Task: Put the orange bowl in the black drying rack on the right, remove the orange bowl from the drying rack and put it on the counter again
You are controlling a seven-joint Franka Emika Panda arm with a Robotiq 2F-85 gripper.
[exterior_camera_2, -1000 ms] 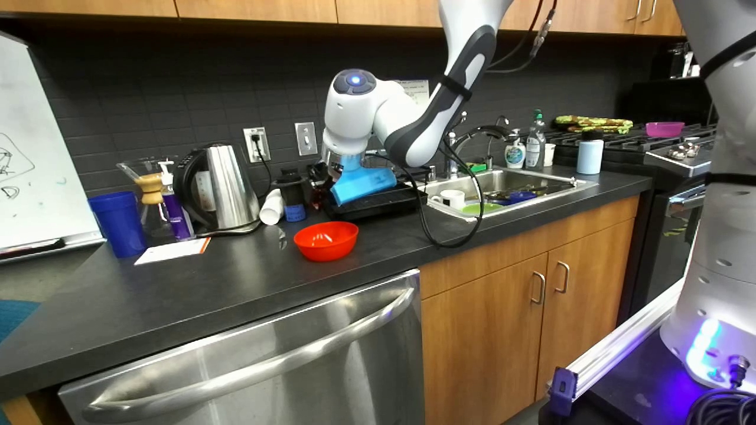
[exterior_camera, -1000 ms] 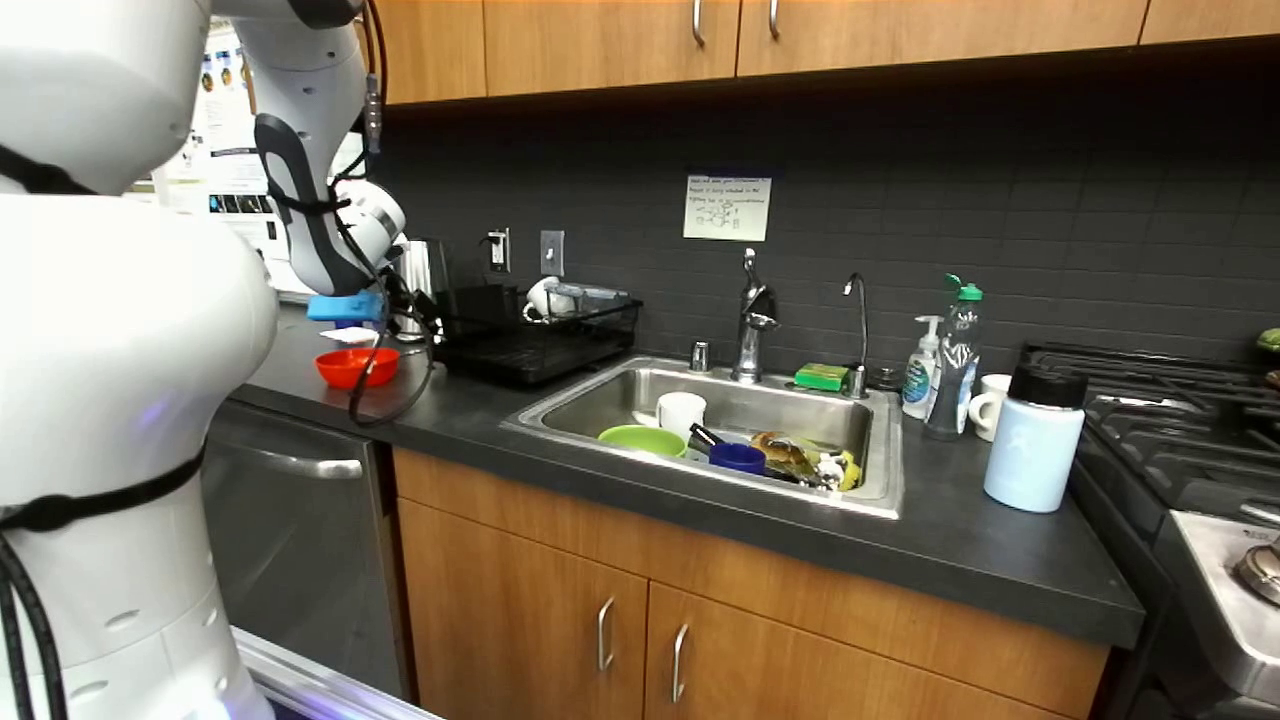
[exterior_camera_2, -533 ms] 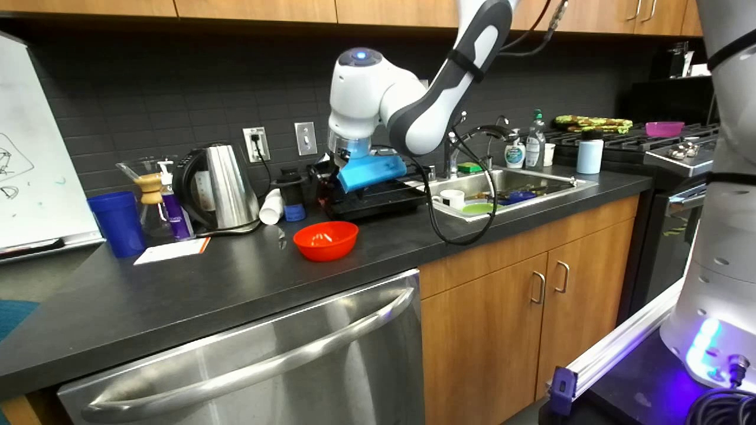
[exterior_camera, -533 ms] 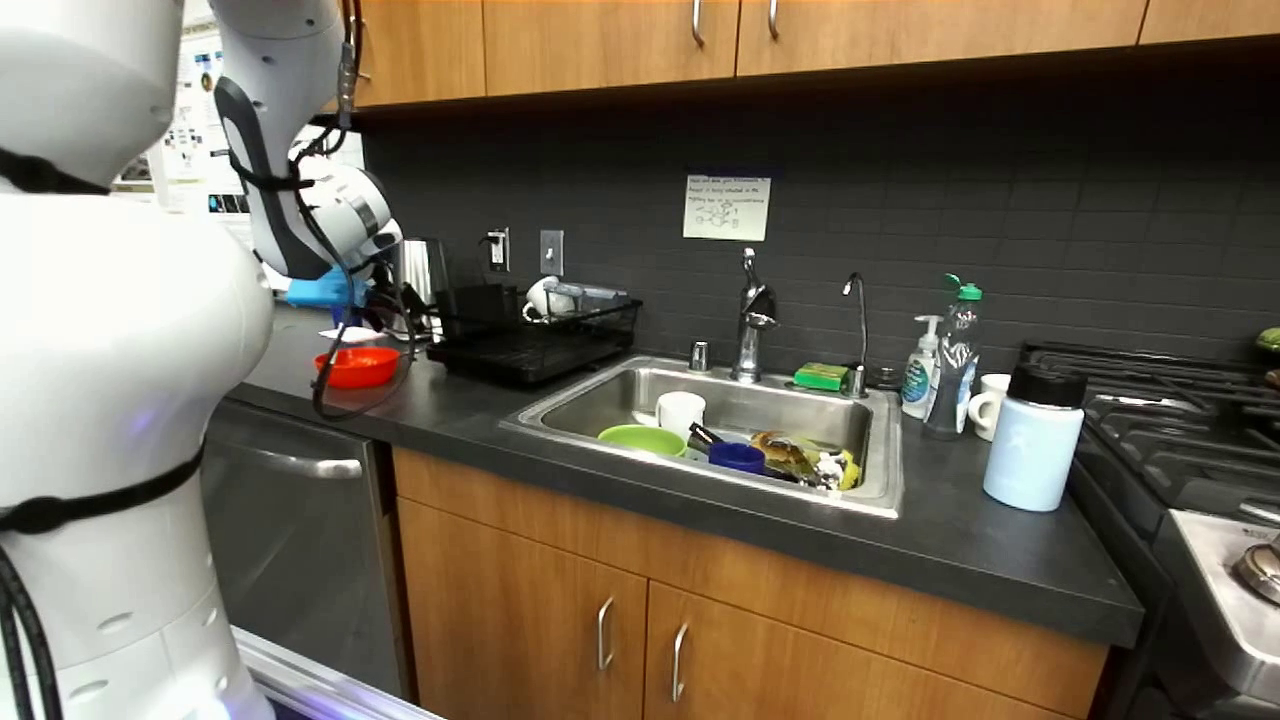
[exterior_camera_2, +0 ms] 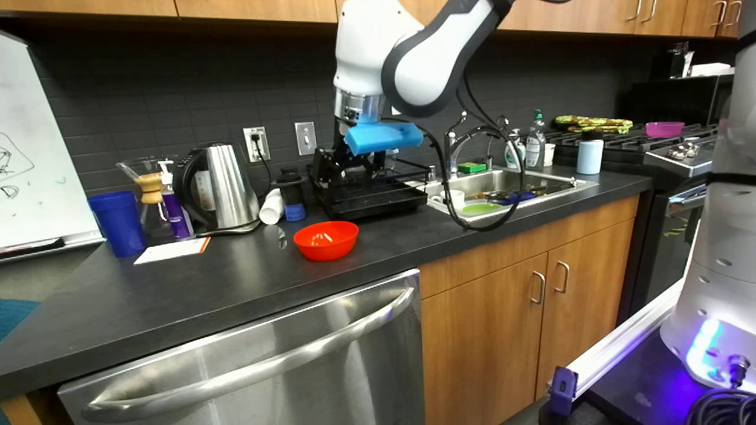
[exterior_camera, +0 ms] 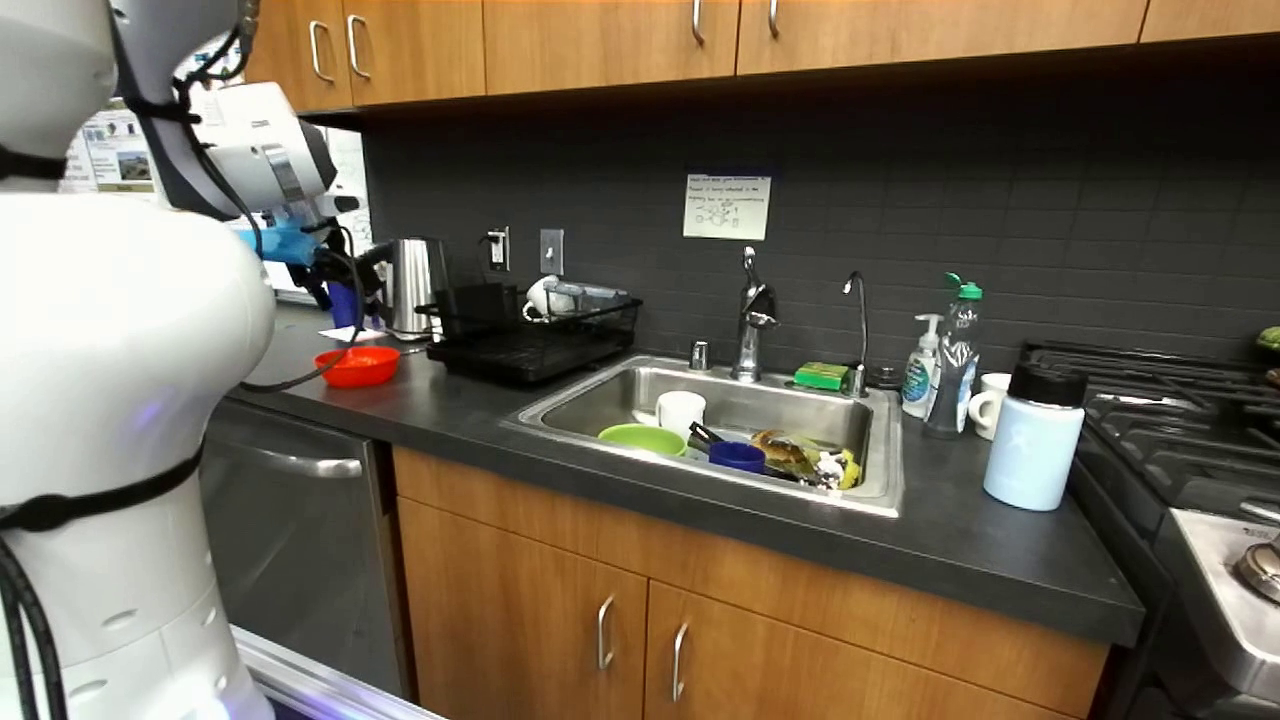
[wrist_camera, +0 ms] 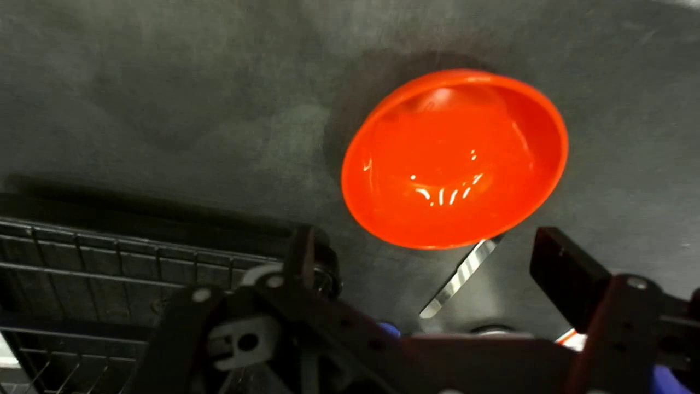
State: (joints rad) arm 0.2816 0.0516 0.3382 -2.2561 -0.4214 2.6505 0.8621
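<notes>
Wrist view catches the end effector (wrist_camera: 426, 254) wide and empty (higher in both exterior views than a second ago), with the orange bowl (wrist_camera: 454, 161) unmoved on the tabletop (wrist_camera: 219, 115), its pickup likely pending or its return complete.

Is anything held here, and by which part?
Nothing is held: the black gripper stands open; the shallow round red-orange plastic-looking bowl rests on the dark grey counter.
</notes>
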